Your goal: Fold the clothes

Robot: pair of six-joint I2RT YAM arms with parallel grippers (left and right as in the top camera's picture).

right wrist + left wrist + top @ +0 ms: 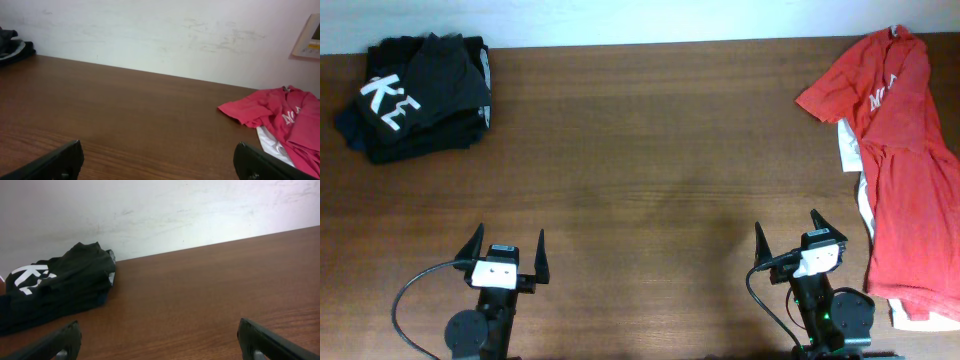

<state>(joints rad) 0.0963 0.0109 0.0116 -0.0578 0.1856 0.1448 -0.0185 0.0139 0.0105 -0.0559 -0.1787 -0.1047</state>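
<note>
Fold not started: red T-shirt lies crumpled, untouched along the right edge. Left gripper and right gripper both spread wide, empty, at the near edge.

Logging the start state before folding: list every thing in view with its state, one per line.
Red-orange short-sleeved cotton T-shirt: unfolded, rumpled, lying over the white garment.
White garment: mostly covered, only edges showing.
Black garments with white letters: folded, stacked.
Left gripper: open, empty.
Right gripper: open, empty.
</note>
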